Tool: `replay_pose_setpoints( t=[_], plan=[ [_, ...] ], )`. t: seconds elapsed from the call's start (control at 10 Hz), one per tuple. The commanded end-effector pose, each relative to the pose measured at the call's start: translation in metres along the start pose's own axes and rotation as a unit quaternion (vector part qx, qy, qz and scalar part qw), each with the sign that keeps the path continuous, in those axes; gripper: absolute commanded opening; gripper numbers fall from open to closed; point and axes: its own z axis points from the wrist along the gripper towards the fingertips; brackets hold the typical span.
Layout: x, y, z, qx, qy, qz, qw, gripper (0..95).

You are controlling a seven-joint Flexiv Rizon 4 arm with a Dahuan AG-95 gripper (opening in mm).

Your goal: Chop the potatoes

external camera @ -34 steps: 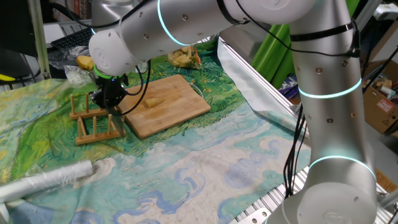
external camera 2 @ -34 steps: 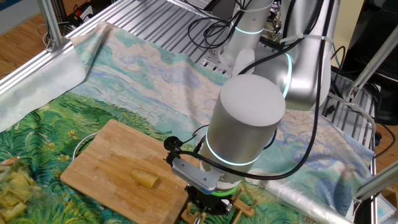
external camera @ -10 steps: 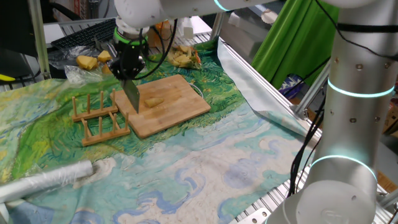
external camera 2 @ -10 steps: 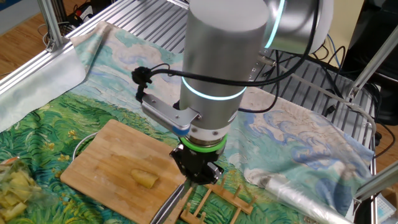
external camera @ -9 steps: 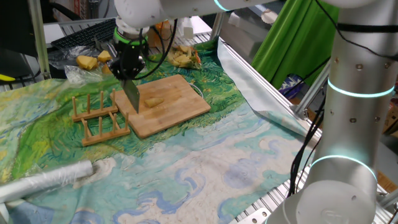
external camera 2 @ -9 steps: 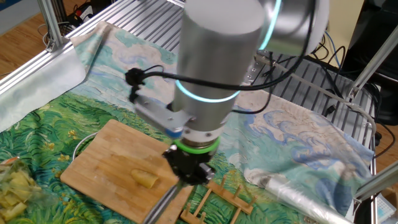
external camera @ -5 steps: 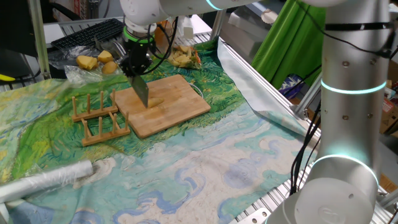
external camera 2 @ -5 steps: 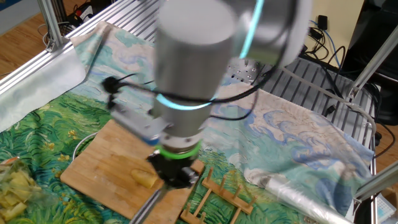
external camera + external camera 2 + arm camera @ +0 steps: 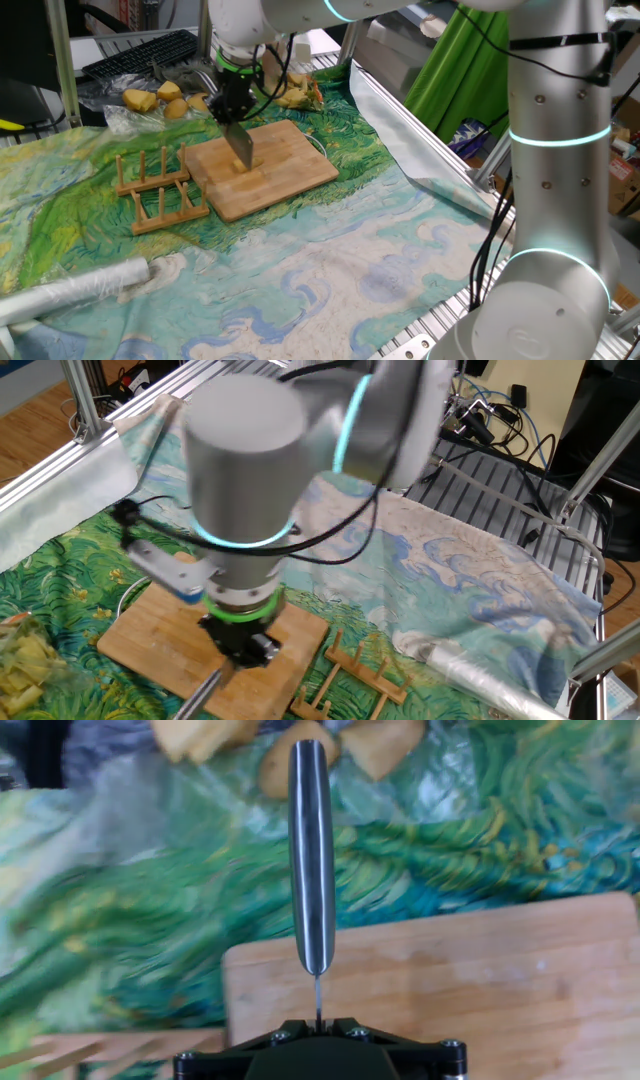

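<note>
My gripper point(image 9: 233, 112) is shut on a knife point(image 9: 240, 148) and holds it blade-down over the left half of the wooden board point(image 9: 290, 160). The potato wedge shows by the blade in one fixed view and the arm covers it in the other. There the gripper point(image 9: 235, 645) hangs over the board point(image 9: 150, 635), with the knife point(image 9: 200, 695) pointing to the lower left. In the hand view the knife point(image 9: 311, 850) runs straight up from the gripper point(image 9: 317, 1020), above the board's corner point(image 9: 480, 970).
A wooden rack point(image 9: 155, 190) stands left of the board, also in the other fixed view point(image 9: 340, 680). Cut potatoes point(image 9: 160, 97) lie behind it in plastic, and peels point(image 9: 295, 93) behind the board. A foil roll point(image 9: 70, 290) lies at the front left.
The gripper took the knife from beside the rack, lifted it, and has carried it rightward across the board over the last second, over where the potato wedge lay.
</note>
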Motion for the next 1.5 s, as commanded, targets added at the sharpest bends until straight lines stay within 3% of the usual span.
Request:
replay_pose_setpoints(
  t=[0.1, 0.5, 0.9, 1.5],
  plan=[
    [0.001, -0.010, 0.009, 0.000, -0.002, 0.002, 1.0000, 0.0],
    [0.004, -0.010, 0.013, 0.000, 0.000, 0.001, 1.0000, 0.0],
    [0.026, -0.005, 0.019, 0.002, -0.003, -0.001, 1.0000, 0.0],
    [0.035, -0.017, 0.018, 0.000, -0.003, -0.012, 0.9999, 0.0]
  ],
)
